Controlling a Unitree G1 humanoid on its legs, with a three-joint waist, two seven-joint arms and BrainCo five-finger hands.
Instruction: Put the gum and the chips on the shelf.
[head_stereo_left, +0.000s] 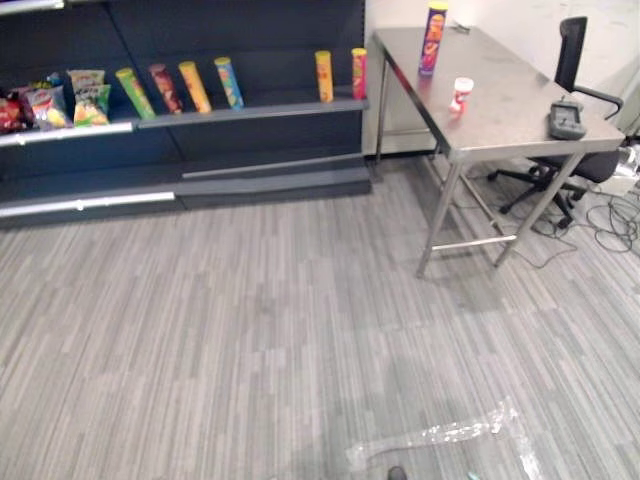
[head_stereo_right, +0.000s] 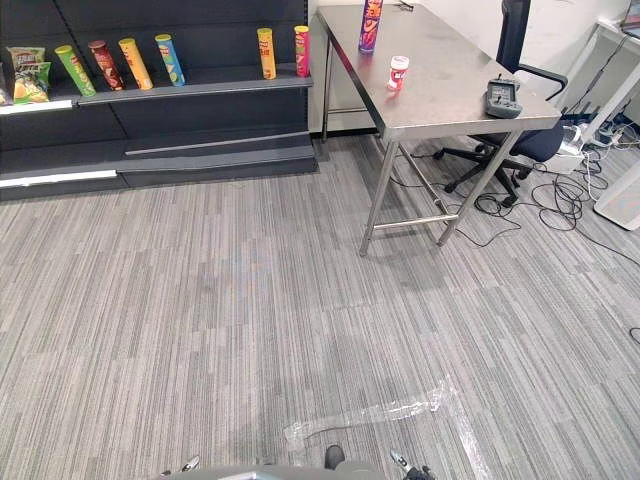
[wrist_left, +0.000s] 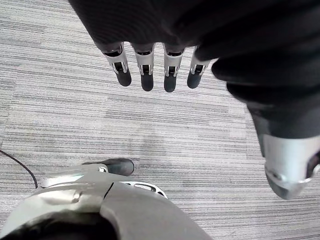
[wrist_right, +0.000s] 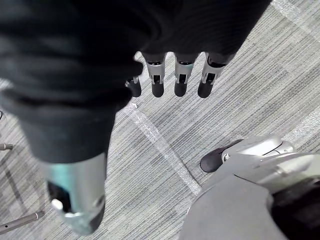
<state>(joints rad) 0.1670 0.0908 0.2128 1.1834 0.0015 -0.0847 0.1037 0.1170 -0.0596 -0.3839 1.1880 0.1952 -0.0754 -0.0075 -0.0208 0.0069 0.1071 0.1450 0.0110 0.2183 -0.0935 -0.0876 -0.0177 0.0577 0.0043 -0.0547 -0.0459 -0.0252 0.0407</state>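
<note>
The dark shelf unit (head_stereo_left: 250, 110) stands at the far left. Its upper board carries a row of chip cans. Toward the left a green can (head_stereo_left: 134, 92), a dark red can (head_stereo_left: 165, 88), a yellow can (head_stereo_left: 194, 86) and a blue-green can (head_stereo_left: 228, 82) lean back. Apart from them, at the board's right end, an orange can (head_stereo_left: 324, 76) and a red-and-yellow can (head_stereo_left: 359, 73) stand upright. Snack bags (head_stereo_left: 88, 97) sit at the far left of the same board.

A steel table (head_stereo_left: 510, 100) stands at the far right, just beside the shelf unit's right end. The purple chips can (head_stereo_left: 434, 38) stands upright at the table's far left corner. The gum tub (head_stereo_left: 461, 94), small and white with red, sits nearer on the table, close to its left edge. A dark handheld controller (head_stereo_left: 566, 120) lies at the near right corner, and a black office chair (head_stereo_left: 572, 60) stands beyond the table.

The left hand (wrist_left: 170, 75) hangs over the grey carpet (head_stereo_left: 250, 330) with its fingers straight, holding and touching nothing. The right hand (wrist_right: 181, 75) hangs the same way, also unloaded, above strips of clear tape (head_stereo_left: 440, 433) on the near carpet.

The chips can and the gum tub are both well apart from either hand, far off to the right on the table.
</note>
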